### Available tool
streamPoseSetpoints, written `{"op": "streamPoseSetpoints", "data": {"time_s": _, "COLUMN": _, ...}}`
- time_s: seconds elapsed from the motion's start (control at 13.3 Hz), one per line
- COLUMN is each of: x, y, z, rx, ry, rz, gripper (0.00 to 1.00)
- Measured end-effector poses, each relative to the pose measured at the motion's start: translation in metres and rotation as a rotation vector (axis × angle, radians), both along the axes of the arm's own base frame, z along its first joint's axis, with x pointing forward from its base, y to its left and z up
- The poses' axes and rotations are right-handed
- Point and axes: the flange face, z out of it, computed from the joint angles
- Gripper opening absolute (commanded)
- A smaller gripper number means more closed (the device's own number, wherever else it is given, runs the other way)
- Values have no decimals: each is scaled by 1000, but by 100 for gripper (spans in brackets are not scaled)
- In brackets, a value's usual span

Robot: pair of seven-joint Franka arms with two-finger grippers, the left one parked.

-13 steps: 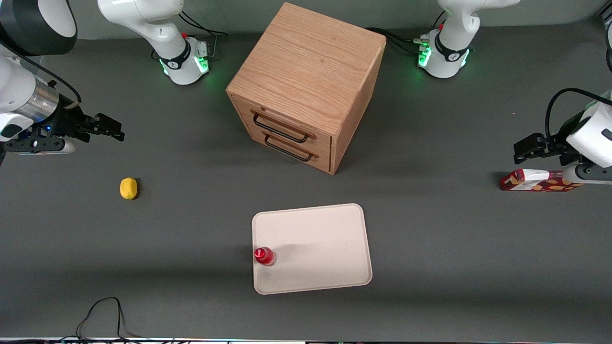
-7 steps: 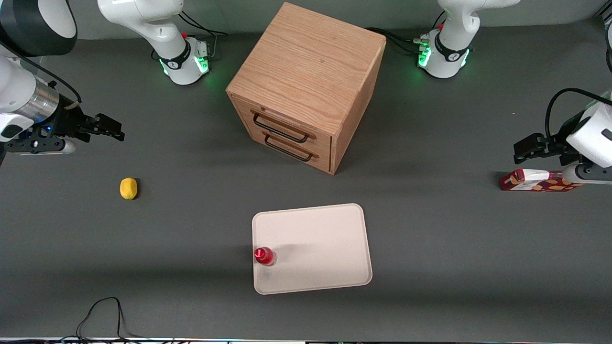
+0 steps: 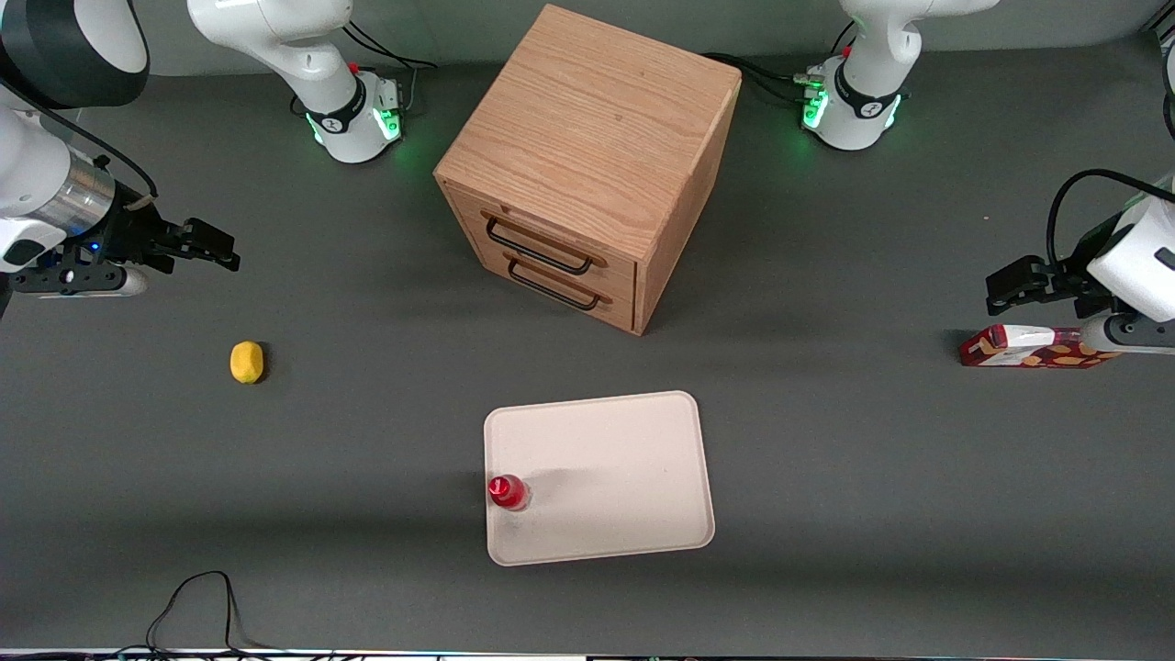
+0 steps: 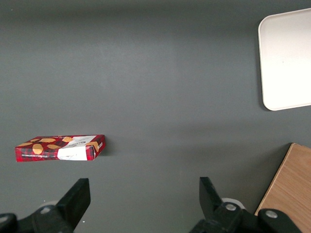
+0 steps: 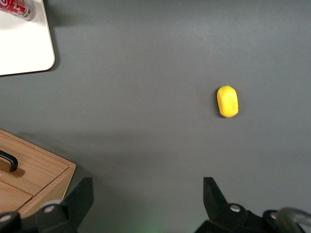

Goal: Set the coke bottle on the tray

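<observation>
**While the bottle stands on the tray, the arm hangs well off**

Where the tray's [image 3: 606,477] edge faces the working arm's end of the table, the coke bottle [image 3: 508,492] stands upright on it, red cap up, just inside the low rim. From the tray's middle it sits at about eight o'clock. A wooden drawer box [image 3: 587,165] stands at twelve o'clock from the tray, farther from the front camera, both drawers closed. A yellow lemon [image 3: 246,362] lies on the grey table at about ten o'clock from the bottle, well apart. The gripper [image 3: 220,252] hangs above bare table near the lemon, holding nothing, its jaws spread wide. A red snack box [image 3: 1028,347] lies toward the parked arm's end.
</observation>
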Motion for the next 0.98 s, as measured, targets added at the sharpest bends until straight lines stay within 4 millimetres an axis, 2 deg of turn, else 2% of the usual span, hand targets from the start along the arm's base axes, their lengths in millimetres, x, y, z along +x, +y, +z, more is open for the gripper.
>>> {"op": "streamPoseSetpoints", "data": {"time_s": 0.98, "x": -1, "y": 0, "z": -1, "rx": 0, "ry": 11, "rz": 1, "gripper": 100}}
